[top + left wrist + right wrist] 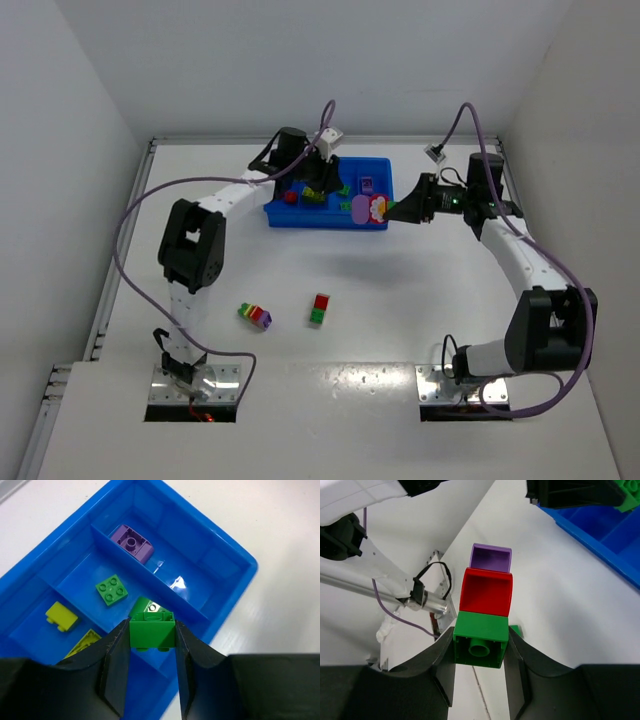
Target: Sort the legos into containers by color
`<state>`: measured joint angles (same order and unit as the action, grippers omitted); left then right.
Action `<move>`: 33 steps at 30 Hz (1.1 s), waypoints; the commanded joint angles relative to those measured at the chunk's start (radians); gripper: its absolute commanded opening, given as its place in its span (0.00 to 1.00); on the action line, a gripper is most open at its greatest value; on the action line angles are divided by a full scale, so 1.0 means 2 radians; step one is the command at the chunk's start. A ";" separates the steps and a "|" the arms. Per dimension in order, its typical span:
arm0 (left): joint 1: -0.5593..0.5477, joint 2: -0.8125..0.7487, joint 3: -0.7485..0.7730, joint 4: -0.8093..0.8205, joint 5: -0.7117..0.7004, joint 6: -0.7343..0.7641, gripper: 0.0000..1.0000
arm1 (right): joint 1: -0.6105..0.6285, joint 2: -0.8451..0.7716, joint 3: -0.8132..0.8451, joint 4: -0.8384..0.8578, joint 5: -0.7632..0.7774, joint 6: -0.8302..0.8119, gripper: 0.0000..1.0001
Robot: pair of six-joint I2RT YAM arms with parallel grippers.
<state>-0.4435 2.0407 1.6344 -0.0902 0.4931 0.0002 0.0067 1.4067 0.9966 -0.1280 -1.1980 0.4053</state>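
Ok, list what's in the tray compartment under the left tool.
A green plastic square brick, fully visible; a second green brick, partly covered by the green brick in the tool.

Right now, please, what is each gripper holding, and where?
Left gripper: green brick, by its sides. Right gripper: green-red-purple stack, by the green end.

Bright blue tray [235, 555] on a white table [285, 610]; purple brick [132, 543] upper centre, yellow brick [62, 616] left, green brick [152, 630] low centre. The stack [485, 607] runs green, red, purple.
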 commanded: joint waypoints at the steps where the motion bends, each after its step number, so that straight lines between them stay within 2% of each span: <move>1: 0.003 0.030 0.058 -0.001 0.019 -0.025 0.34 | -0.010 -0.020 -0.006 -0.016 0.005 -0.028 0.00; 5: 0.003 0.071 0.096 -0.019 0.019 -0.025 0.52 | -0.021 -0.025 -0.001 -0.026 0.005 -0.033 0.00; 6: 0.003 0.077 0.103 -0.028 0.019 -0.025 0.61 | -0.021 -0.025 0.004 -0.026 0.005 -0.038 0.00; 9: 0.003 0.083 0.108 -0.029 0.019 -0.025 0.71 | -0.021 -0.014 0.009 -0.026 0.005 -0.038 0.00; 10: 0.003 0.069 0.108 -0.029 0.025 -0.031 0.72 | -0.021 -0.008 0.013 -0.026 0.001 -0.038 0.00; 12: 0.018 0.047 0.076 0.003 0.088 -0.036 0.73 | -0.021 0.004 0.013 -0.020 0.001 -0.038 0.00; 13: 0.028 0.029 0.051 0.042 0.136 -0.048 0.73 | -0.021 0.004 0.019 -0.020 0.001 -0.038 0.00; 14: 0.049 -0.009 0.018 0.089 0.192 -0.096 0.73 | -0.016 0.011 0.023 -0.020 0.001 -0.043 0.00; 15: 0.055 -0.022 -0.022 0.126 0.273 -0.123 0.73 | -0.016 0.019 0.023 -0.016 -0.005 -0.043 0.00; 16: 0.061 -0.033 -0.023 0.113 0.334 -0.132 0.73 | -0.010 0.024 0.023 -0.006 -0.009 -0.043 0.00; 18: 0.066 -0.042 -0.018 0.080 0.394 -0.127 0.73 | -0.010 0.036 0.029 0.000 -0.014 -0.039 0.00; 20: 0.066 -0.059 -0.035 0.018 0.432 -0.093 0.73 | -0.005 0.056 0.045 0.006 -0.018 -0.039 0.00; 24: 0.061 -0.108 -0.072 0.011 0.458 -0.088 0.73 | 0.006 0.090 0.078 0.022 -0.045 -0.032 0.00; 33: 0.051 -0.095 -0.050 -0.025 0.507 -0.093 0.73 | 0.047 0.125 0.115 0.065 -0.094 -0.008 0.00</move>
<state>-0.3408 1.8442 1.5002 -0.1276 1.4082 -0.1959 0.0711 1.6581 1.1751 -0.0830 -1.2953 0.3828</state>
